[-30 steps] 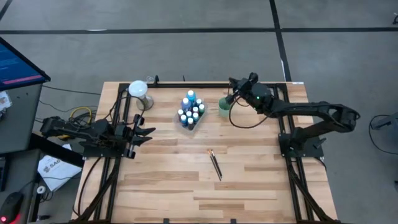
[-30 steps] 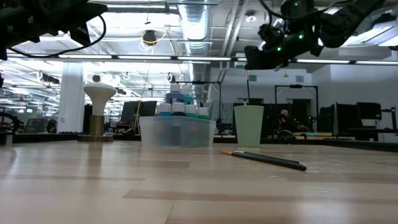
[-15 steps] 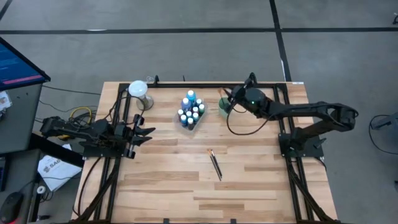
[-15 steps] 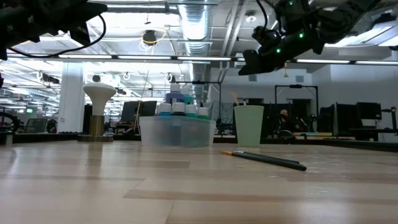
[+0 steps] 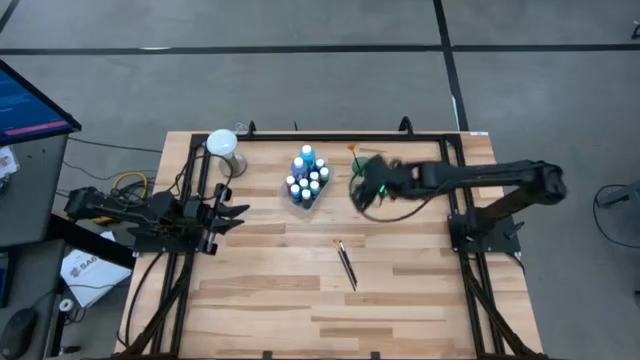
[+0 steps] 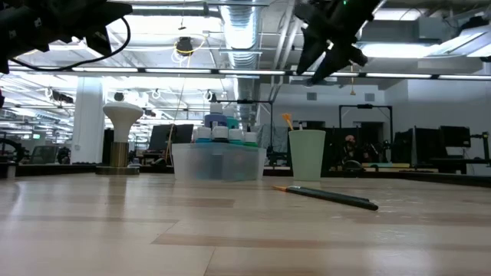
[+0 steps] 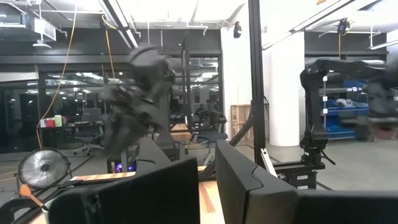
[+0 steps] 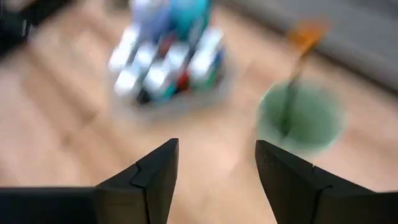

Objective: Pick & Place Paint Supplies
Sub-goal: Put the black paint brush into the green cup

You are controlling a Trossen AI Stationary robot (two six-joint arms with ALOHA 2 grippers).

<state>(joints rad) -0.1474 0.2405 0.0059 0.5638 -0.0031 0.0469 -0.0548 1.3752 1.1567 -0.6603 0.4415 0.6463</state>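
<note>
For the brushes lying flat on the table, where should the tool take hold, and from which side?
Probably mid-handle, coming straight down from above. The brushes lie flat on bare wood, close side by side, their tips toward the cup. The fingers should straddle the thin handles crosswise. The right tool, open and empty, is nearest.

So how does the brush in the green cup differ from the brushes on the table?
The orange-tipped brush stands tilted in the green cup, tip up over the rim; the loose brushes lie flat on the bare wood. The cup brush sits at the back by the tray of bottles; the loose ones lie nearer the table's middle. All are thin and dark-handled, and no claw holds any.
</note>
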